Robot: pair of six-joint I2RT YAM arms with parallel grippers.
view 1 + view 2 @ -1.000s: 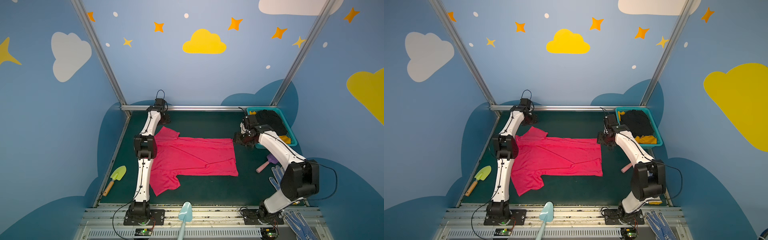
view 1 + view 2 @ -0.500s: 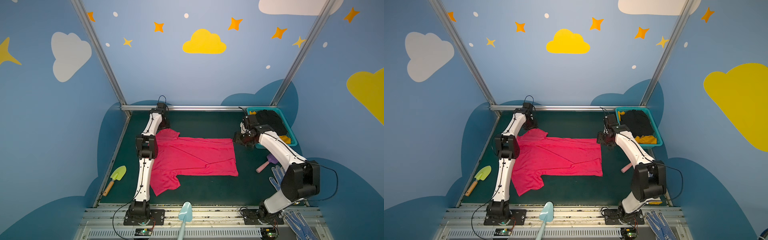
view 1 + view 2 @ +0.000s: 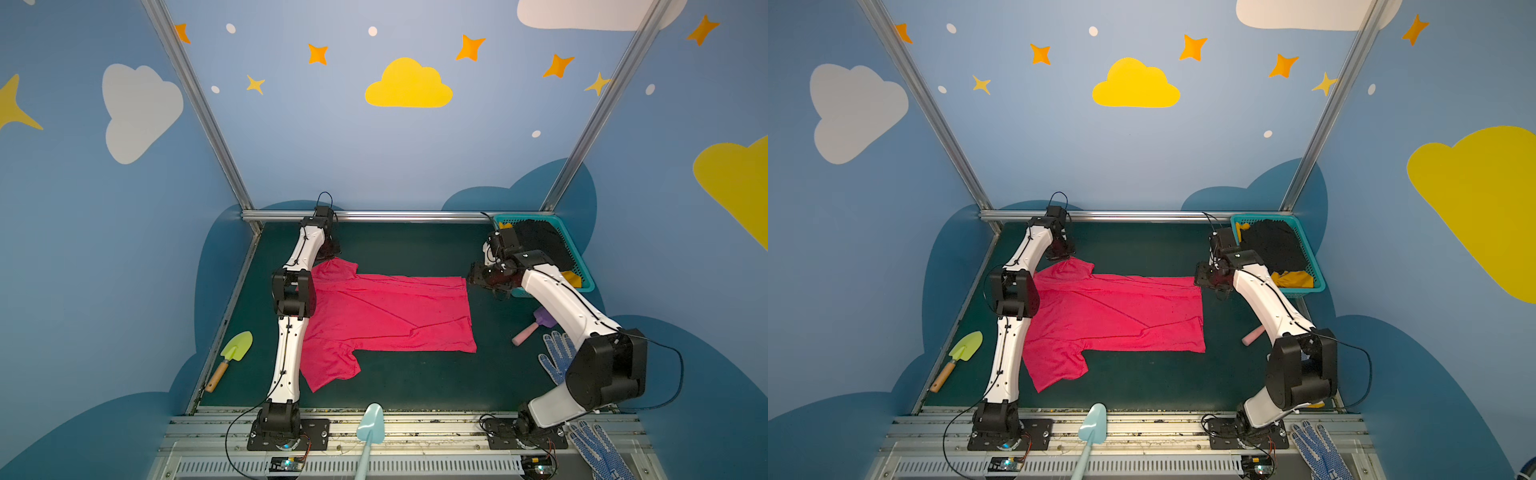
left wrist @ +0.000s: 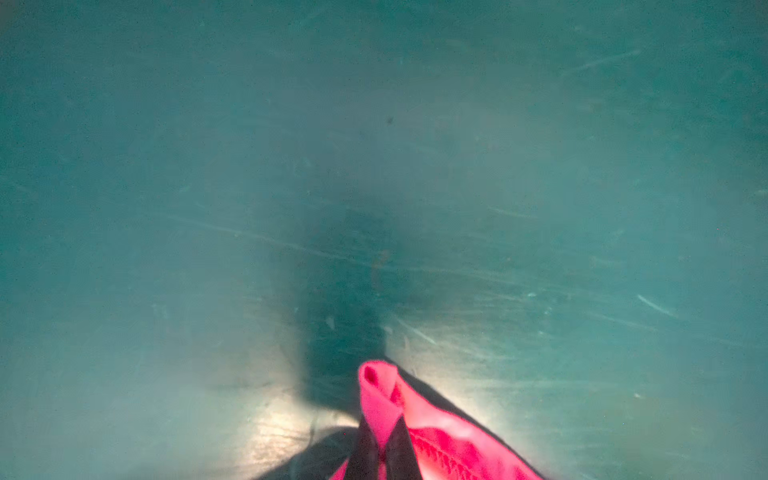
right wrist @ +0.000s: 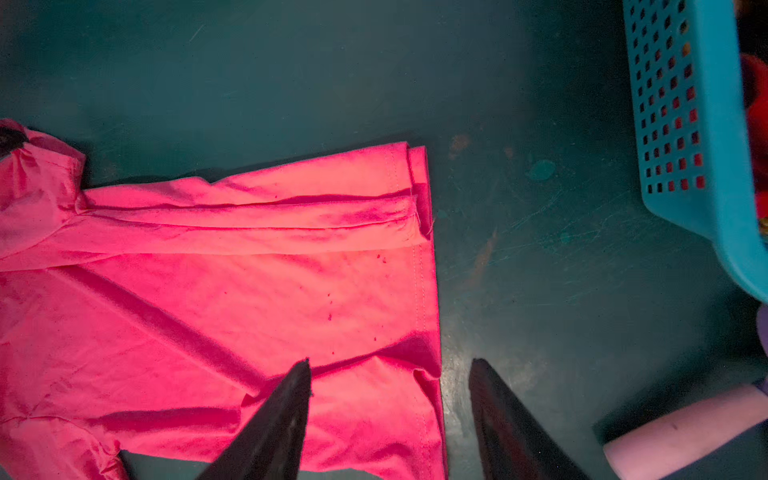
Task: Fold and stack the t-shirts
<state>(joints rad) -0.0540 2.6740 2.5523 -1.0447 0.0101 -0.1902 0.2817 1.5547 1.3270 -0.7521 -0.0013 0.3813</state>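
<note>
Spread flat and sideways across the middle of the green table mat (image 3: 415, 386): the pink-red t-shirt (image 3: 386, 316), collar end by the left arm, hem toward the right arm, near sleeve splayed toward the front rail. Looks like the very start of the folding: no half or third turned over, only a narrow lengthwise pleat along the far side, plain in the right wrist view. No stack anywhere. Bunched in the teal basket (image 3: 582, 272) at the far right corner, a black t-shirt (image 3: 540, 243) and a mustard-yellow t-shirt (image 3: 1292, 279), so most of the job seems left.

At the far sleeve tip, left gripper (image 4: 381, 440) clamped on the cloth, pink fabric pinched between closed fingers and drawn up into a small peak. Over the hem line toward its far end, right gripper (image 5: 390, 365) parted wide, one finger above cloth, one above bare mat, gripping nothing; no contact with the cloth.

Further out: a purple toy shovel (image 3: 530, 330) with pink handle on the mat to the right of the hem, blue-dotted work gloves (image 3: 557, 361) by the right arm's elbow, a green trowel (image 3: 237, 347) on the mat by its left edge, a light-blue trowel (image 3: 370, 419) on the front rail. None on the shirt; the toy shovel the likeliest snag if the hem swings rightward.
</note>
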